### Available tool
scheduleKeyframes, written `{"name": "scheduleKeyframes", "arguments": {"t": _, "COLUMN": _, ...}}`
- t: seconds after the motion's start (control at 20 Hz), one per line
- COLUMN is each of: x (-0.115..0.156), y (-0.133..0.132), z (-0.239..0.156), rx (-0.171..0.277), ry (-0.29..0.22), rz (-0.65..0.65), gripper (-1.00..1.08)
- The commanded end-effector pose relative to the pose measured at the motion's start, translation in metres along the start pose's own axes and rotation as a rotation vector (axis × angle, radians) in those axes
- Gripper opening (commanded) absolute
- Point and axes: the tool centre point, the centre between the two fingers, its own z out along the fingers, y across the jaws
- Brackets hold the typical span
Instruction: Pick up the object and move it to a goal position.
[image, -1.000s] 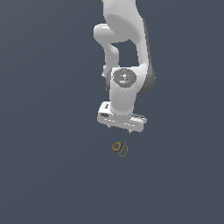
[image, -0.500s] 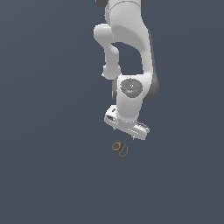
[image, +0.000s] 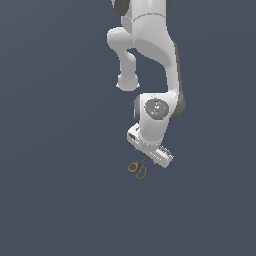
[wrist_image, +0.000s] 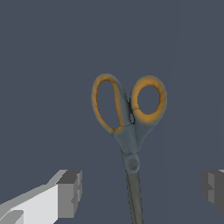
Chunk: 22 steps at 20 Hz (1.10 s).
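My pincer (wrist_image: 140, 192) stands wide, its two grey fingertips (wrist_image: 70, 193) well apart with nothing between them but the dark blades of the scissors (wrist_image: 129, 127), which they do not touch. The scissors lie flat on the plain grey bench (image: 55, 200), closed, their two orange loop handles side by side and pointing away from my wrist, the pivot screw and blades running back toward me. In the exterior view my arm (image: 155, 115) leans down over them, the pincer (image: 149, 159) just above the scissors (image: 137, 168), whose handles peek out below the white hand.
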Motion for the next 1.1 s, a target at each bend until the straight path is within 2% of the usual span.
{"name": "scheduleKeyframes", "arguments": {"t": 0.0, "x": -0.002, "y": -0.003, "z": 0.005, "rx": -0.001, "ry": 0.000, "rz": 0.042, "gripper": 1.00}}
{"name": "scheduleKeyframes", "arguments": {"t": 0.35, "x": -0.006, "y": -0.008, "z": 0.013, "rx": -0.003, "ry": 0.000, "rz": 0.106, "gripper": 1.00}}
{"name": "scheduleKeyframes", "arguments": {"t": 0.75, "x": -0.007, "y": -0.008, "z": 0.017, "rx": -0.004, "ry": 0.000, "rz": 0.112, "gripper": 1.00}}
{"name": "scheduleKeyframes", "arguments": {"t": 1.05, "x": -0.007, "y": -0.008, "z": 0.042, "rx": -0.004, "ry": 0.000, "rz": 0.115, "gripper": 1.00}}
